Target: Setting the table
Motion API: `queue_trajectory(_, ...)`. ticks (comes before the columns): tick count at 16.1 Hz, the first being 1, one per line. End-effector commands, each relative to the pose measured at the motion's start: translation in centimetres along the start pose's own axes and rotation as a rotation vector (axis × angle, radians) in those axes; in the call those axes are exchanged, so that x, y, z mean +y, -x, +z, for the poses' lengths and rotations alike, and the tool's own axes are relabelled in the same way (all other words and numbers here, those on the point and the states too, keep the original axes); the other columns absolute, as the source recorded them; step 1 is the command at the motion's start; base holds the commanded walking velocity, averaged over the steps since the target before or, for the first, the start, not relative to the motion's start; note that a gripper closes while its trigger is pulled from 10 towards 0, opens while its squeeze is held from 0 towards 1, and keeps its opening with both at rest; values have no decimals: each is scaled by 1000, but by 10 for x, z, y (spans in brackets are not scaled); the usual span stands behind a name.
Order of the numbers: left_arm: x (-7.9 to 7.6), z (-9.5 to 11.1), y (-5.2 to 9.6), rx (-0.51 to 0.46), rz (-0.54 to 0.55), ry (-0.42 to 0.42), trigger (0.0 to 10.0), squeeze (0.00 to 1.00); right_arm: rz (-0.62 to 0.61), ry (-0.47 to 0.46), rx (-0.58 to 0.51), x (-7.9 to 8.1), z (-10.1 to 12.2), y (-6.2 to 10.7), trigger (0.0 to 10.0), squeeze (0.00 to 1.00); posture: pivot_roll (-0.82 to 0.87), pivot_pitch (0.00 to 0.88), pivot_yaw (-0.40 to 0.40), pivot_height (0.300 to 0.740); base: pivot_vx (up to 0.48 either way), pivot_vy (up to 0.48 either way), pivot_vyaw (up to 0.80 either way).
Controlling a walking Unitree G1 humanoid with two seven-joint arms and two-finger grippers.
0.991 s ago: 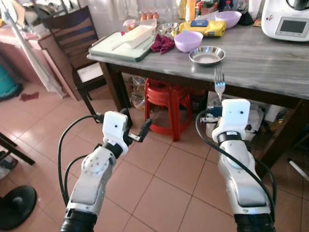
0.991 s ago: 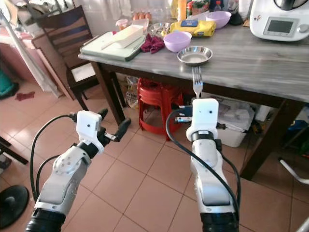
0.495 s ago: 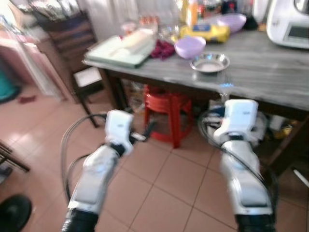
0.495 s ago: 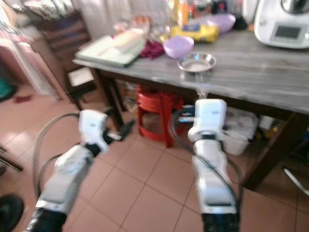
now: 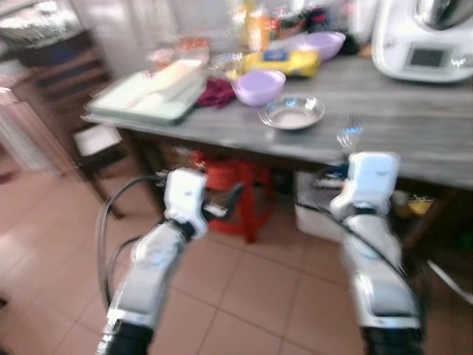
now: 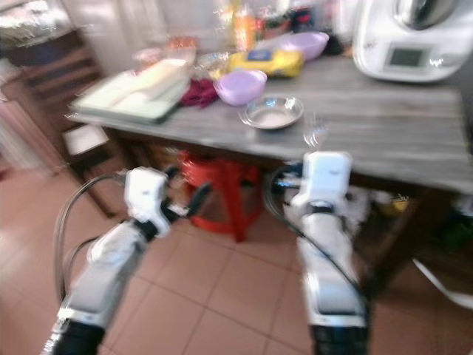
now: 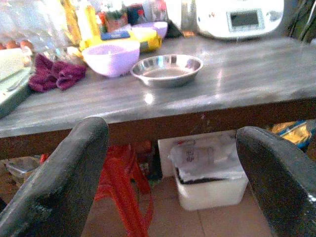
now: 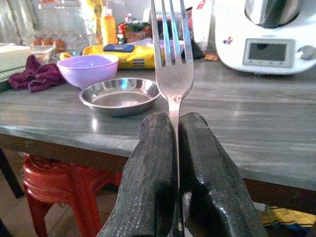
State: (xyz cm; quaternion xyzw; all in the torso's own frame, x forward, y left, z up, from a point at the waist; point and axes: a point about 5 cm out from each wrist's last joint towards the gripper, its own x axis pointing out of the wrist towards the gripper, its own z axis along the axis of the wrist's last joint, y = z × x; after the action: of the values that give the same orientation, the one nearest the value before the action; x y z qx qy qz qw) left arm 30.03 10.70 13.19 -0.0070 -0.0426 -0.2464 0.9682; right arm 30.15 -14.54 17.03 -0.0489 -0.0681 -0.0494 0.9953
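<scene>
My right gripper (image 8: 175,118) is shut on the handle of a silver fork (image 8: 172,59), which stands upright with its tines up, just short of the grey wooden table's (image 5: 421,129) front edge. A round steel dish (image 5: 292,112) sits on the table a little to the left of the fork, with a purple bowl (image 5: 259,85) behind it. My left gripper (image 7: 168,148) is open with nothing in it, held above table height in front of the table edge. The head views are blurred.
A pale tray (image 5: 144,92) and a dark red cloth (image 7: 54,74) lie at the table's left end. A white kitchen appliance (image 5: 425,37) stands at the back right. Under the table are a red stool (image 5: 236,185) and a white bin (image 7: 210,177). A dark chair (image 5: 85,111) stands left.
The camera has moved closer to the table and shifted right, so the table looks larger and nearer. Both arms keep the same pose, the fork still held upright.
</scene>
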Motion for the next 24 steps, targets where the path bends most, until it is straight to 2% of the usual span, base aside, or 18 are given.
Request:
queue_trajectory(1,-2,4,-2,-12,-8,-7,10000,0,-6,0,-21,-4,5,-1,10000,0,-148,80,126,740,349,0,0)
queue_trajectory(18,-3,4,-1,-10,-26,-11,10000,0,-5,-1,-22,-3,4,-1,10000,0,-146,74,127,740,347,0,-50)
queue_trajectory(24,-2,5,0,-16,-25,-3,10000,0,-6,-2,-22,-1,4,0,10000,0,-142,75,129,740,202,0,0)
